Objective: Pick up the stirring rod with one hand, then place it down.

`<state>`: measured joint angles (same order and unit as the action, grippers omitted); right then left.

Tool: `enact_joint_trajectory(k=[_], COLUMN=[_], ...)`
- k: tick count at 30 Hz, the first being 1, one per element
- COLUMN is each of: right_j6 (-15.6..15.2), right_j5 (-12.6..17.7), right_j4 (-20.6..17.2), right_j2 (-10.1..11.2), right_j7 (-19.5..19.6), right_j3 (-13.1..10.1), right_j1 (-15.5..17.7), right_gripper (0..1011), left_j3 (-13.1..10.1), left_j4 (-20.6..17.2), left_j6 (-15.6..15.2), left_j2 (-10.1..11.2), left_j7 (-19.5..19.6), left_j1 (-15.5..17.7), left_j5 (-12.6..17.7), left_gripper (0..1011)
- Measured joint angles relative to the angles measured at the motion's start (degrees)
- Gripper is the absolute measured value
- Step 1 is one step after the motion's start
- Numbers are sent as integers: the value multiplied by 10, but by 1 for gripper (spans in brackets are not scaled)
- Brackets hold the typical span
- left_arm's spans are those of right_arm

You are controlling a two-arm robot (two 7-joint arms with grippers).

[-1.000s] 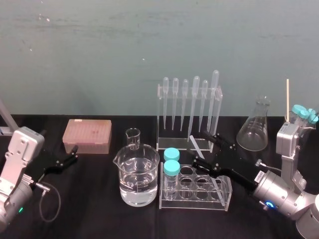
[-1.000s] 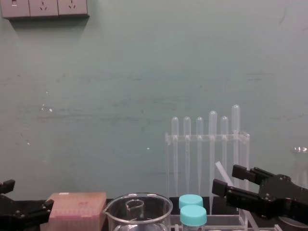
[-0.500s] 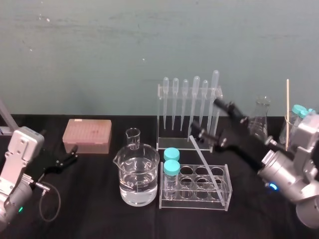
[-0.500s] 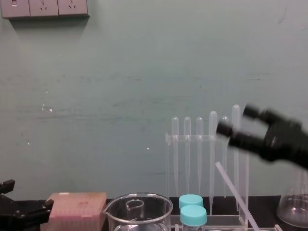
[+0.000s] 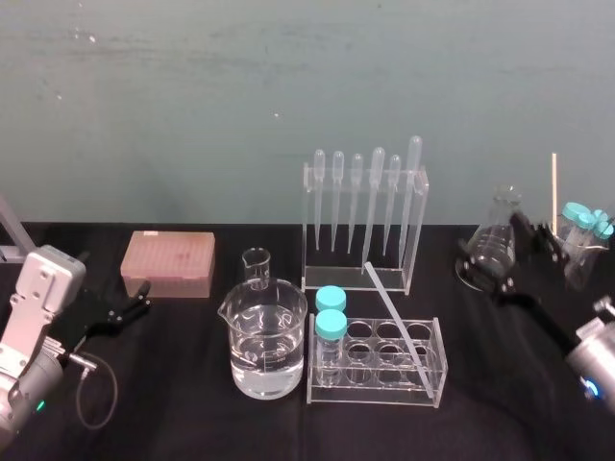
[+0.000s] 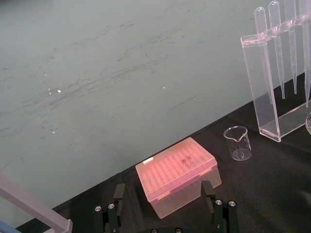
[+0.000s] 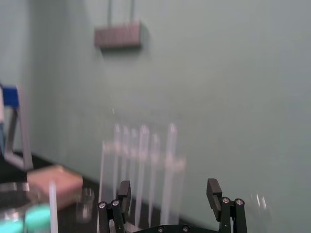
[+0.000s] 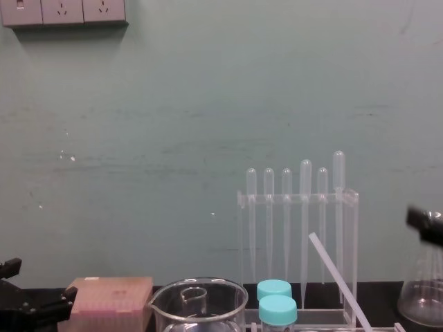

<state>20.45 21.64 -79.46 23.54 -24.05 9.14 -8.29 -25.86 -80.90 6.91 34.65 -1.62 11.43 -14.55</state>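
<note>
1. My right claw [image 7: 168,187] stood wide open. Its two black jointed fingers were well apart with nothing between them. It hung at the far right by the glass conical flask [image 5: 504,206], and I could not tell whether it touched the flask.
2. The stirring rod [image 5: 392,312], thin, straight and translucent white, was free of that claw. It leaned tilted in the clear plastic test-tube rack [image 5: 375,392], with its lower end in a right-hand hole. Its upper end pointed toward the clear pipette stand [image 5: 413,230] behind.
3. Two vials [image 5: 331,325] with teal caps stood in the rack's left holes. Just left of the rack sat a round glass beaker [image 5: 269,336] of clear liquid.
4. My left claw [image 5: 142,296] sat parked at the near left over the black worktop [image 5: 192,403]. Its fingers were spread and empty, near a pink ribbed box [image 5: 168,261].
</note>
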Motion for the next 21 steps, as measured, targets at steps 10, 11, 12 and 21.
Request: enact_joint_trajectory(k=[10, 11, 12, 21], right_j6=[-82, -84, -84, -81], right_j5=[3, 3, 3, 3], right_j4=[7, 8, 8, 7], right_j2=[1, 1, 1, 1], right_j7=[0, -1, -1, -1], right_j3=[-4, -4, -4, -3], right_j1=[26, 25, 25, 26], right_gripper=[1000, 1000, 1000, 1000], left_j3=[0, 0, 0, 0], left_j4=[0, 0, 0, 0], left_j6=[0, 0, 0, 0], left_j2=[0, 0, 0, 0], left_j7=[0, 0, 0, 0], left_j1=[0, 0, 0, 0], left_j5=[0, 0, 0, 0], left_gripper=[1000, 1000, 1000, 1000])
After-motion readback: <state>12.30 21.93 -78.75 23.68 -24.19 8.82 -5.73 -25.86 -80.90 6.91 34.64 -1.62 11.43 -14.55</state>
